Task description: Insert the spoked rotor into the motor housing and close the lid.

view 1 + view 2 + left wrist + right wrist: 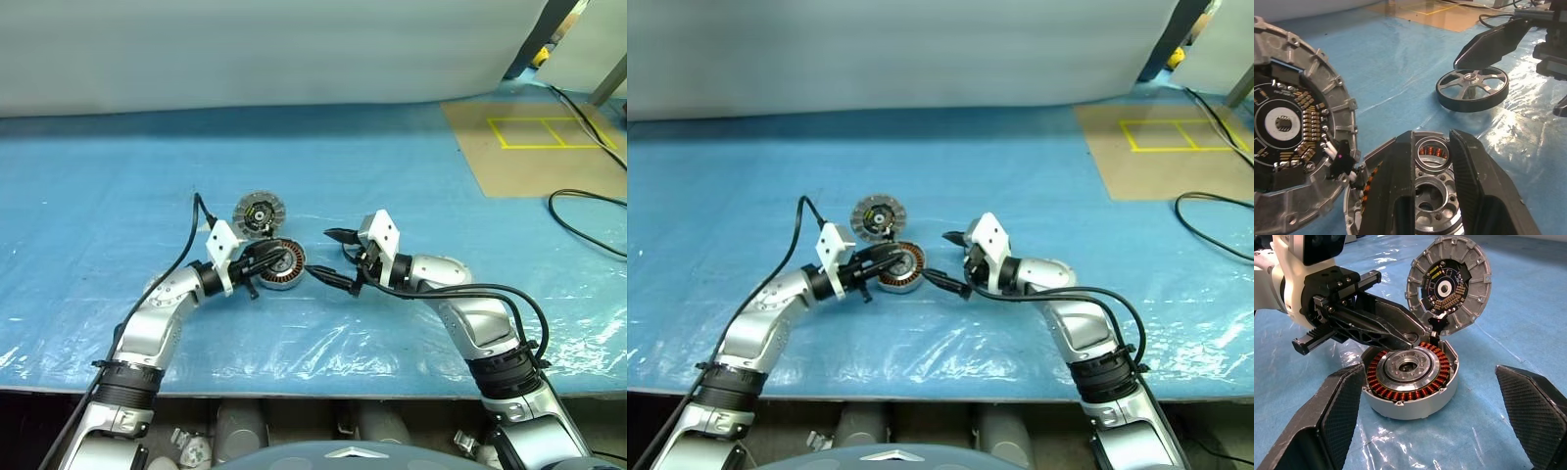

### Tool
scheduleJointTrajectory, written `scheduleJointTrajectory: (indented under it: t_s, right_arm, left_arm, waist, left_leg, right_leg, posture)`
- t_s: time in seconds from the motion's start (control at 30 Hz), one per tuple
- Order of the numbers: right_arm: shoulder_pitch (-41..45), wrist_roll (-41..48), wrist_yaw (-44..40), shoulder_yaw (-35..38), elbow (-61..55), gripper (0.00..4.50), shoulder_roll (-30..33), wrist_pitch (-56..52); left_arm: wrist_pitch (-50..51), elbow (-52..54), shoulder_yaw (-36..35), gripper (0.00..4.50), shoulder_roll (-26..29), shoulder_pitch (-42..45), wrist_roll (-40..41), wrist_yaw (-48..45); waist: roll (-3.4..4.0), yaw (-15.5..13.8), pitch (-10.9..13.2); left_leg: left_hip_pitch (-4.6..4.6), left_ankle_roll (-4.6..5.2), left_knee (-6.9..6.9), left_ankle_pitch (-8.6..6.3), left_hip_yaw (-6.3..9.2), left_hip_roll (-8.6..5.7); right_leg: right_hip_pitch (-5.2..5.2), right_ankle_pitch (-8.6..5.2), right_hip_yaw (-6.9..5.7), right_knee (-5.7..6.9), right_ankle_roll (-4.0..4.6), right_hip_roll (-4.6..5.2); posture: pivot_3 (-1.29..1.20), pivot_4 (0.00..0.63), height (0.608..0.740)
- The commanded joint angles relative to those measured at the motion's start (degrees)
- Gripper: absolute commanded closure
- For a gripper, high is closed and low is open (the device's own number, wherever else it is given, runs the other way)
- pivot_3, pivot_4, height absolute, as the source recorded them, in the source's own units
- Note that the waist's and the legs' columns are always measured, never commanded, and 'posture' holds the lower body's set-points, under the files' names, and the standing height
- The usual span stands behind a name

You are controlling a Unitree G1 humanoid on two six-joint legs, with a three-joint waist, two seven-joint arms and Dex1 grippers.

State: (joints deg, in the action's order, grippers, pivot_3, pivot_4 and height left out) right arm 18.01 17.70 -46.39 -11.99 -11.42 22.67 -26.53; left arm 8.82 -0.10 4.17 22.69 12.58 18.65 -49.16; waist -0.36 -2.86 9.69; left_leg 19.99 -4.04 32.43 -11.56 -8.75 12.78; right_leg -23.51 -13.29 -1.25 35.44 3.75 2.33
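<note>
Blue plastic sheeting (411,147) underlies everything; left gripper (1415,335) holds a small metal ring over the motor housing (1409,382), partly hiding its copper windings; right gripper (328,257) gapes beside it; spoked rotor (1472,89) sits beyond

Two silver-grey metal arms with black ribbed joint collars; white wrist blocks carry black housings fastened by small screws. Left gripper (277,261) and right gripper (330,257): black textured tapered fingers. Black cables loop alongside each arm.

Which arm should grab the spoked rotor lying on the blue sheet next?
Right. The right gripper is open with a finger beside the spoked rotor, while the left gripper is shut on a small metal ring, holding it over the motor housing.
</note>
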Motion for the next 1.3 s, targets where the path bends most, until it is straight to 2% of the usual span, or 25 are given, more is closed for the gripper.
scheduleJointTrajectory:
  t_s: [0.03,0.63,0.67,0.83,1.0,1.17,1.27,1.3]
  right_arm:
    - [0.58,0.00,0.07,0.48,-0.59,0.00,-0.03,1.22]
    - [0.89,-0.38,0.24,0.34,-0.08,0.00,-0.28,1.87]
    - [0.90,-0.42,0.23,0.33,-0.06,0.00,-0.30,1.89]
    - [1.05,-0.56,0.21,0.22,0.17,0.00,-0.51,2.02]
    - [1.50,0.12,0.33,0.58,0.39,0.00,-1.08,1.49]
    - [2.98,1.41,0.68,0.94,0.73,0.00,-2.59,-0.18]
    - [3.88,1.33,0.67,0.64,1.33,0.00,-3.27,-0.28]
    - [4.08,1.24,0.66,0.55,1.57,0.00,-3.49,-0.24]
  left_arm:
    - [0.78,2.80,0.04,3.83,1.01,0.38,-0.33,0.07]
    - [2.92,3.68,0.39,3.83,1.91,-0.04,-1.48,0.36]
    - [2.81,3.57,0.50,3.10,2.18,-0.16,-1.86,0.34]
    - [1.96,2.83,-0.30,1.47,1.87,0.35,-3.39,3.11]
    - [4.67,6.38,-4.80,1.47,-0.53,-0.43,4.42,3.32]
    - [6.40,8.48,-7.33,1.47,0.39,-2.44,7.28,3.64]
    - [6.08,8.41,-7.29,2.01,0.95,-3.23,6.80,3.35]
    - [5.96,8.30,-7.03,2.31,1.20,-3.39,6.44,3.17]
  waist:
    - [0.00,0.01,0.00]
    - [0.00,0.00,0.00]
    - [0.00,0.00,0.00]
    - [0.00,0.00,0.00]
    - [0.00,0.03,0.00]
    - [0.01,0.32,0.00]
    - [0.01,0.24,0.01]
    - [0.01,0.24,0.01]
  left_leg:
    - [0.00,0.00,0.00,0.00,0.00,0.00]
    - [0.00,0.00,0.00,0.00,0.00,0.00]
    - [0.00,0.00,0.00,0.00,0.00,0.00]
    - [0.00,0.00,0.00,0.00,0.00,-0.01]
    - [0.01,0.00,0.00,0.00,0.00,0.00]
    - [0.00,0.00,-0.02,0.00,0.00,0.00]
    - [0.01,0.00,-0.01,0.00,0.00,0.00]
    - [0.01,0.00,0.00,0.00,0.00,-0.01]
  right_leg:
    - [0.00,0.00,0.00,0.00,0.00,0.00]
    - [0.00,0.00,0.00,0.00,0.00,0.00]
    - [0.00,0.00,0.00,0.00,0.00,0.00]
    - [0.00,0.00,0.00,0.00,0.00,0.00]
    - [0.00,0.00,0.00,-0.01,0.00,0.00]
    - [-0.01,0.00,0.00,0.00,0.01,-0.01]
    - [-0.01,0.00,0.00,-0.01,0.00,0.00]
    - [-0.01,0.00,0.00,-0.01,0.00,0.00]
  posture:
    - [0.00,0.150,0.740]
    - [0.00,0.150,0.740]
    - [0.00,0.150,0.740]
    - [0.00,0.150,0.740]
    - [0.00,0.150,0.740]
    - [0.00,0.150,0.740]
    - [0.00,0.150,0.740]
    - [0.00,0.150,0.740]
